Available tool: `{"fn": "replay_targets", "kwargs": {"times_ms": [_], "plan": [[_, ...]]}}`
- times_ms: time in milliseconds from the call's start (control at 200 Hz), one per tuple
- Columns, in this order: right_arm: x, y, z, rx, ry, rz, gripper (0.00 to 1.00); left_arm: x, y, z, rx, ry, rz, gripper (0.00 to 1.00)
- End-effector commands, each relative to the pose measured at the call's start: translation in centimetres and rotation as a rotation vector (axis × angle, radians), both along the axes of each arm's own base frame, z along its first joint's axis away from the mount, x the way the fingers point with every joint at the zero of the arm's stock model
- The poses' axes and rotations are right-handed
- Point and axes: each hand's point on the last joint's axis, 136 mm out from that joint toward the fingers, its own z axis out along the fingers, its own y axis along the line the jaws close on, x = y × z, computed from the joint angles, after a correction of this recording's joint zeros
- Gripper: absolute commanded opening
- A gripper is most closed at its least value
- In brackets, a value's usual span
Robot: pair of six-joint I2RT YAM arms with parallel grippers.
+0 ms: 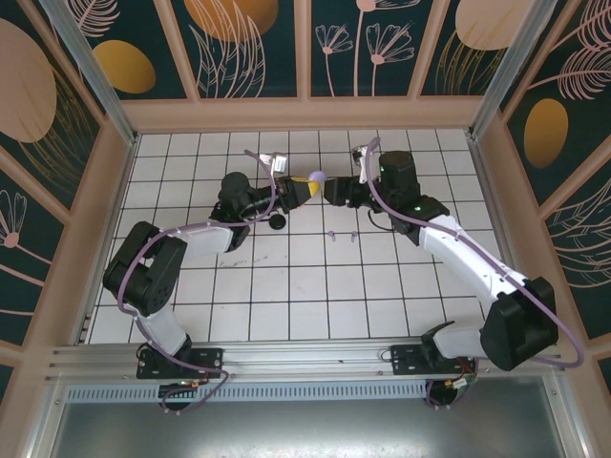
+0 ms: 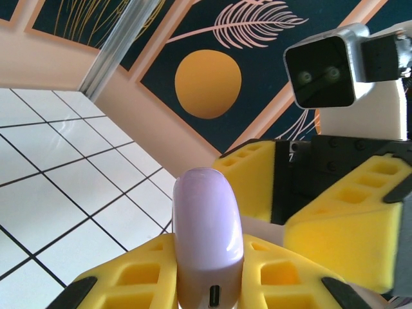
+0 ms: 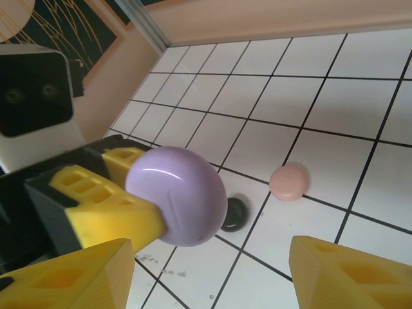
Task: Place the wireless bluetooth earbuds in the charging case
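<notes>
Now left claw [image 1: 306, 185] holds lavender charging case [image 1: 319, 177] lengthwise toward right claw [image 1: 330, 188]

The left tool [image 1: 308, 185] grips the lavender charging case [image 1: 318, 177], tip to tip with the right tool [image 1: 330, 189]. Nearer than both, a tiny earbud [image 1: 331, 234] and a second earbud [image 1: 352, 236] lie on the counter [image 1: 286, 305].

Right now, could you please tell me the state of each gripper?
Left gripper: shut on the lavender charging case.
Right gripper: open, holding nothing.
</notes>
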Motion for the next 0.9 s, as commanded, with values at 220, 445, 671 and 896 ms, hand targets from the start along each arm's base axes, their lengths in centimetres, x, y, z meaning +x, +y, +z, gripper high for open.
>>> {"fn": "replay_targets", "kwargs": {"times_ms": [220,445,671,896], "plan": [[3.0,-1.3,-0.5,0.019,-0.006,-0.079,0.6,-1.7,0.3,4.8,-0.054,-0.12,-0.046,0.0],[4.4,-3.9,-2.6,0.048,0.056,-0.167,0.56,-2.2,0.5,5.1,-0.057,-0.13,-0.056,0.0],[2.4,-3.5,1.1,0.129,0.011,-0.097,0.55,-2.1,0.5,4.6,-0.049,-0.121,-0.048,0.0],[0.5,-1.1,5.1,0.158,-0.055,-0.003,0.57,-1.8,0.4,4.3,-0.046,-0.115,-0.048,0.0]]}}
